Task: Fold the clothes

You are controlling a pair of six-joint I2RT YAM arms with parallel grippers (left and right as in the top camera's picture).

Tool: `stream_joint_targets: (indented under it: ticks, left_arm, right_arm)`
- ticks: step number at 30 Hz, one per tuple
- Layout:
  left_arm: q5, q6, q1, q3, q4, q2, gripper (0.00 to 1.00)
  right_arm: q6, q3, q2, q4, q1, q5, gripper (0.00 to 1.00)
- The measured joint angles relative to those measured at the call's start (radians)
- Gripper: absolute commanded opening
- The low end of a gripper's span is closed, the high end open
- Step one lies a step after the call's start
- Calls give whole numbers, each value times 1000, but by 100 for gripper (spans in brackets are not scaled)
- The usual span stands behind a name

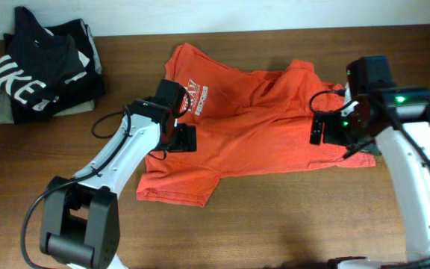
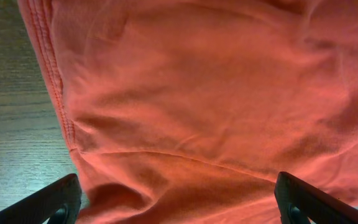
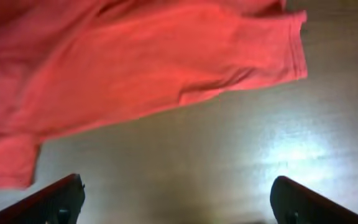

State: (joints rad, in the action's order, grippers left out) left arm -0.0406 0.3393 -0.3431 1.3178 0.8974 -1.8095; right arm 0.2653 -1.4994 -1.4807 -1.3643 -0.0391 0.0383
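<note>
The orange T-shirt [image 1: 252,127] lies rumpled on the tabletop [image 1: 275,232], mid-frame. It looks light, limp and soft, so I'd expect it to sag and bunch wherever it's lifted. A hem, sleeve edge or corner seems the best place to pinch it. The left gripper [image 1: 186,138] hangs wide open over its left part, and the right gripper [image 1: 316,131] is wide open at its right edge. Neither holds anything. I see no containers, only a pile of dark clothes [image 1: 43,67] upper left.
</note>
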Motion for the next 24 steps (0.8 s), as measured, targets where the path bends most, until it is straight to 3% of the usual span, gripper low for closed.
stream_joint_targets:
  ticks: [3,7,15,18,24]
  left_arm:
    - [0,0,0,0,9,0,99]
    - [0,0,0,0,19,0,99]
    - [0,0,0,0,20,0,99]
    - [0,0,0,0,19,0,99]
    - [0,0,0,0,10,0,99]
  right_arm:
    - [40,100,-41,122,14,64,99]
    - [203,105,-137,247,189,94,99]
    - [255,105,-349,264,492,19,100]
    - [254,105,-411,265,529,4,84]
    - [254,163,-433,362,528,-6,82]
